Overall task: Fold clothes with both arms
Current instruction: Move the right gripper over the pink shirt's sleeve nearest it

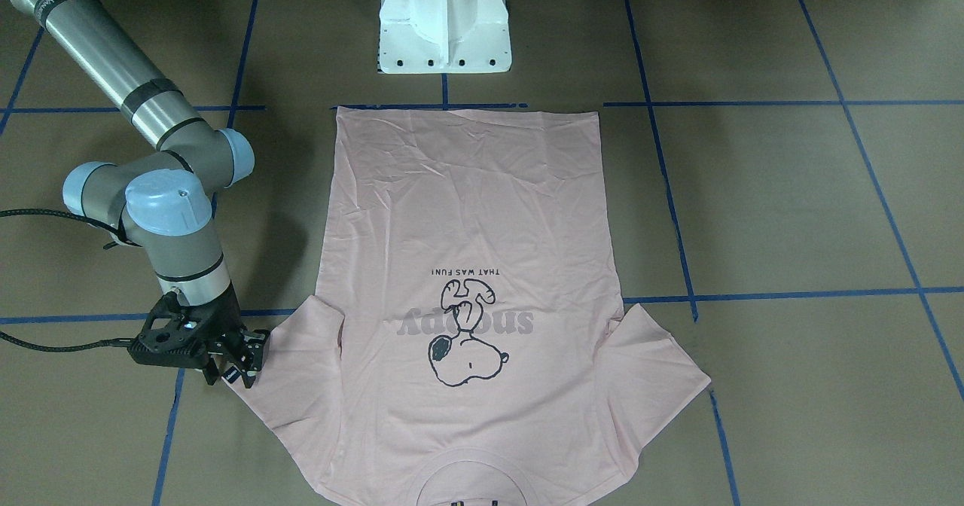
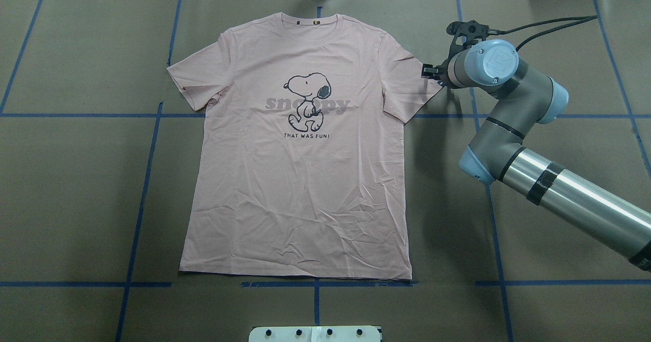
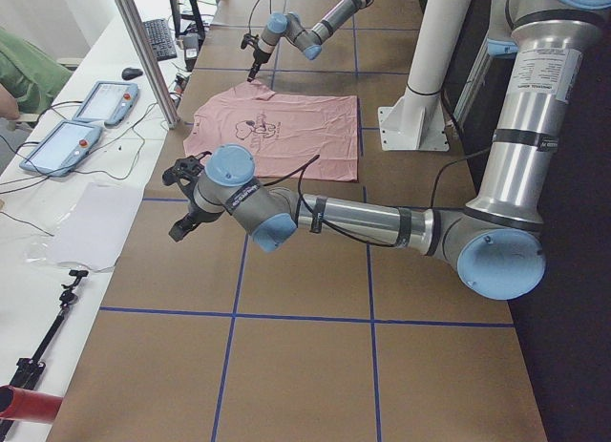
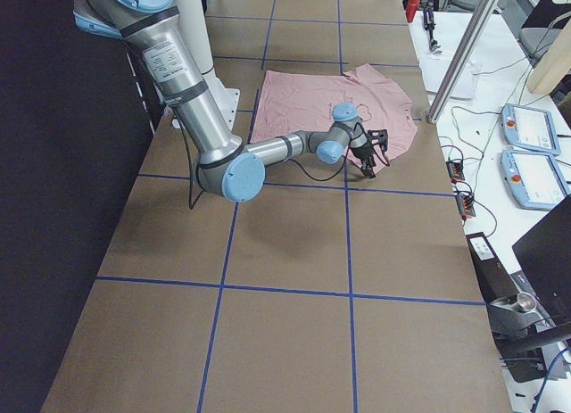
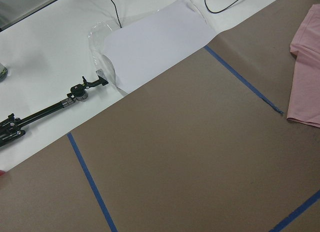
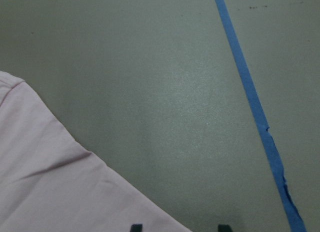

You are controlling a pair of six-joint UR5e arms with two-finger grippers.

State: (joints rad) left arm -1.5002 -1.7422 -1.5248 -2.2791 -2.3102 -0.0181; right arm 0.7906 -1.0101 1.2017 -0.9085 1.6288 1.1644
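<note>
Right hand [image 1: 241, 369], lower left of the front view, has its fingers apart and grips nothing, tips at the sleeve edge of the pink T-shirt [image 1: 467, 212], which lies flat, print up, mid-table [image 1: 791, 205]. Left hand [image 3: 179, 230] hovers beside the shirt; its opening cannot be told

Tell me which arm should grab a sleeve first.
Right. The right pincer, open, sits at the sleeve edge of the T-shirt; the left pincer hangs over bare table, away from the shirt.
</note>
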